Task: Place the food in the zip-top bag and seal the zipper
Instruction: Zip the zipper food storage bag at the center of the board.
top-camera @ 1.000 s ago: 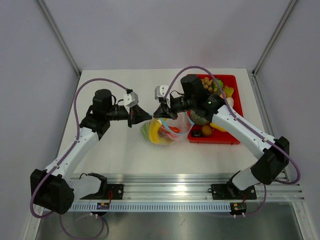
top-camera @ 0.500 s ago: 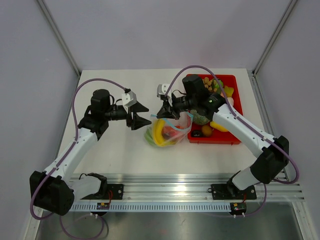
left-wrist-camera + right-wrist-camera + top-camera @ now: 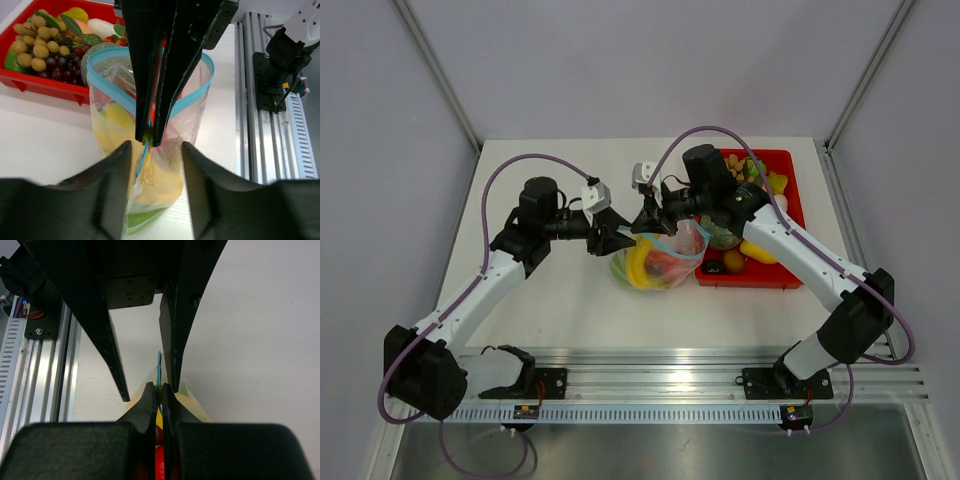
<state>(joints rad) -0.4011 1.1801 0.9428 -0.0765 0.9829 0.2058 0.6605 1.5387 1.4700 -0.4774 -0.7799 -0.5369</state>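
White desk (image 3: 560,300) between pale walls carries everything. Near its middle stands the zip-top bag (image 3: 658,265), with food (image 3: 150,185) inside: a yellow banana plus red and green pieces. Its teal zipper (image 3: 111,87) gapes in an open loop. The right gripper (image 3: 149,141) is pressed together on the zipper at the end of the mouth nearest the left arm, holding that end up. The left gripper (image 3: 156,150) is spread, one finger on each side of that same end, not clamped on it. Just right of the bag, a red tray (image 3: 760,280) holds more food.
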